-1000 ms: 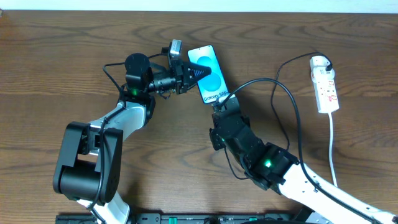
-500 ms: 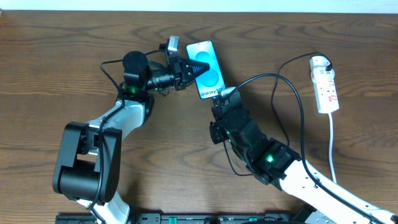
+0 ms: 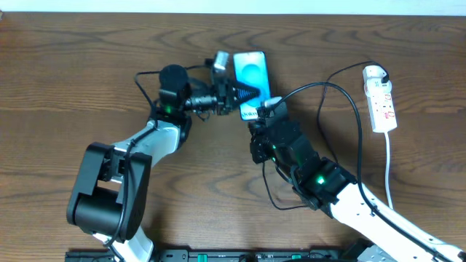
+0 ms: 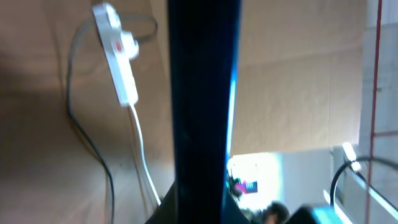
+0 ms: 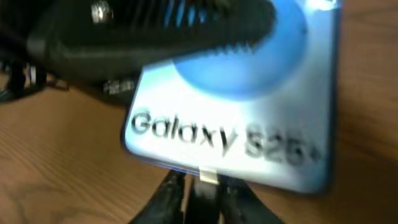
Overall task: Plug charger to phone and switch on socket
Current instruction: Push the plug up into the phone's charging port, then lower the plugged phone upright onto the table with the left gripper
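Phone pinched at 12 o'clock, charger tip at its lower edge

The left gripper [image 3: 244, 93] clamps the phone [image 3: 252, 73] across its lit screen, close to the table's [image 3: 73, 87] far edge at 12 o'clock. The right gripper [image 3: 266, 110] pinches the charger [image 3: 324, 84] by its connector tip, held against the phone's white-banded end. The right wrist view shows tip touching edge, not whether it is seated. The cable loops toward 2 o'clock, where the socket [image 3: 380, 98] lies near the right edge, well apart from both arms with bare wood between. Only the left wrist view shows the phone edge-on — a dark upright slab with a cyan rim.
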